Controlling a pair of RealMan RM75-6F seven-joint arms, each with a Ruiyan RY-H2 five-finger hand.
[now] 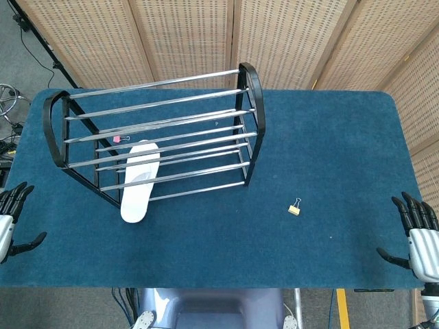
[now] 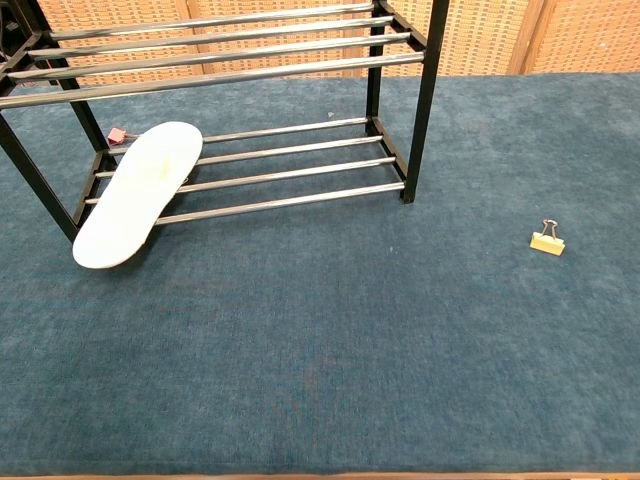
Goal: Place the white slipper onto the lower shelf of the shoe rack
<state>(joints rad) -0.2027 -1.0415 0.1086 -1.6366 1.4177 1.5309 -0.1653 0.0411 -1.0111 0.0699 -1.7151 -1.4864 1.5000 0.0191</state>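
Observation:
The white slipper (image 1: 140,181) (image 2: 138,193) lies sole up across the lower rails of the black shoe rack (image 1: 247,82) (image 2: 424,90), its front end on the rails and its heel on the carpet in front. My left hand (image 1: 9,223) hovers at the table's left edge, fingers spread, holding nothing. At the right front corner my right hand (image 1: 420,237) is also spread and empty. Both hands are far from the slipper and neither shows in the chest view.
A yellow binder clip (image 1: 294,208) (image 2: 546,240) lies on the blue carpeted table (image 1: 329,144) right of the rack. A small pink clip (image 1: 117,138) (image 2: 116,135) sits behind the rack's lower shelf. Wicker screens stand behind the table.

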